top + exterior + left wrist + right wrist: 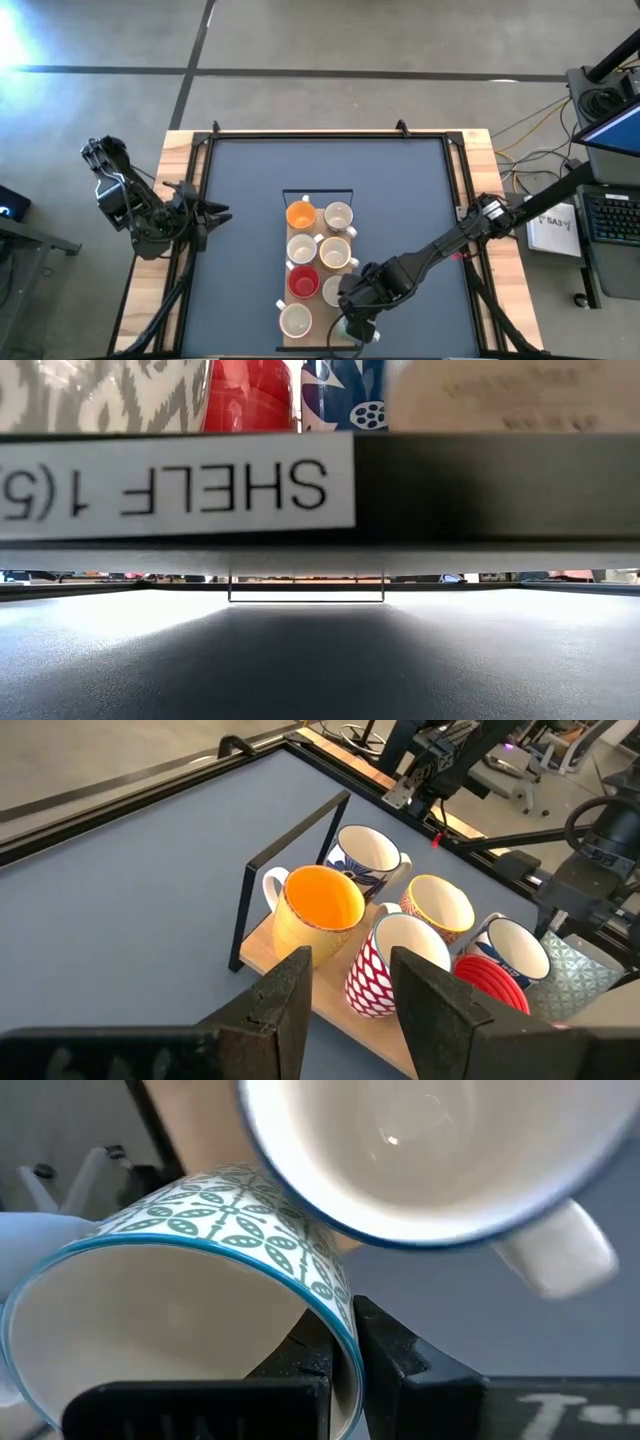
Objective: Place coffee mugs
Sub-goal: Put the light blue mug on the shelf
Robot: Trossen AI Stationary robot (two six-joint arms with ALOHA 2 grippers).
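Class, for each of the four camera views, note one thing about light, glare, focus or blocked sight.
High view: strong glare at the upper left corner of the floor. Low view: a shelf edge up close fills the upper half, its label upside down. Left wrist view: mugs sharp, evenly lit. Right wrist view: a teal-patterned mug and a white mug crowd the lens, soft-focused.

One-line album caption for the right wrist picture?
Right gripper pinches the rim of a teal-patterned mug, beside a blue-rimmed white mug.

overhead, table-level perhaps blocked, wrists close
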